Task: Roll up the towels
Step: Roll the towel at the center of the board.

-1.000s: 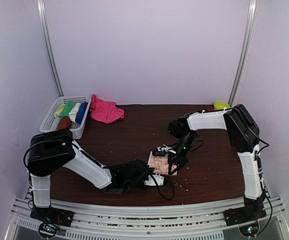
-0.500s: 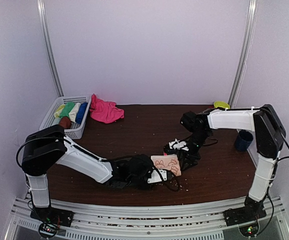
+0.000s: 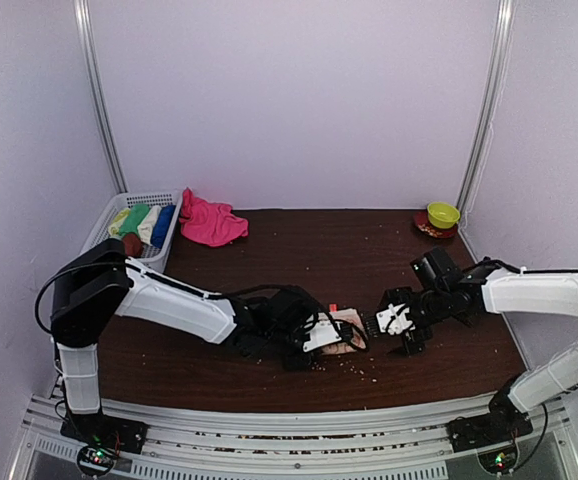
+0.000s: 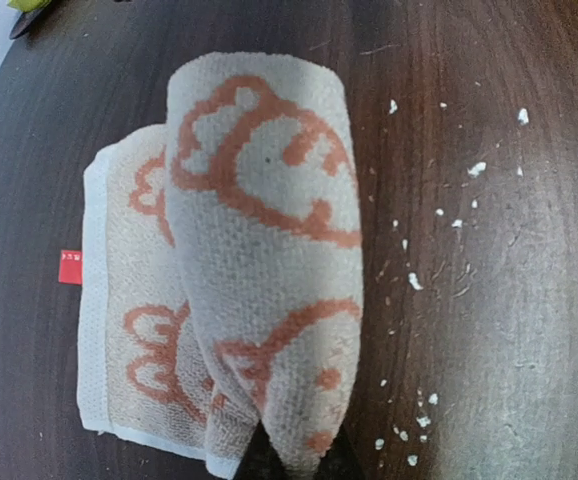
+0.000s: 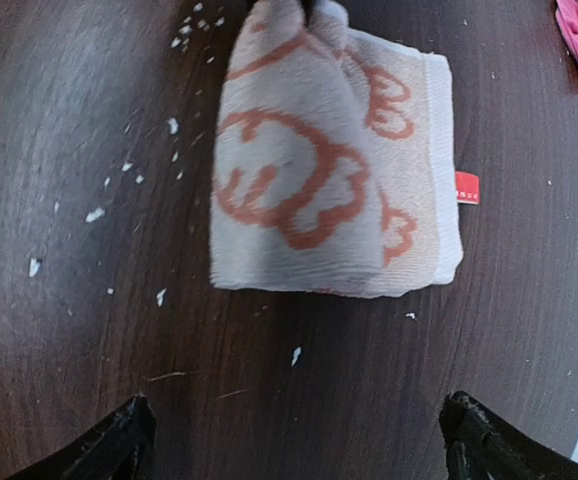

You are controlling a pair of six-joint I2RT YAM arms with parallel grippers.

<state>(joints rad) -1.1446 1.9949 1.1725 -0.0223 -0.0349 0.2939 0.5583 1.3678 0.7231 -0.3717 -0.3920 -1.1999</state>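
Dark brown wood-grain counter (image 3: 299, 250), flecked with white crumbs (image 4: 478, 168); plain pale lilac walls (image 3: 289, 100) around; metal uprights (image 3: 100, 110) at its far corners; soft, even light.

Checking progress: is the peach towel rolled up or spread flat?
Partly rolled: the peach towel has one edge curled over its flat layer, pinched by the left gripper.

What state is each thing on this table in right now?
Peach towel, partly rolled, part still flat.
Left tool, shut on the peach towel.
Right tool, open, holding nothing.
Pink towel, crumpled, not rolled.
Basket, holding rolled towels.
Green bowl, upright, far corner.
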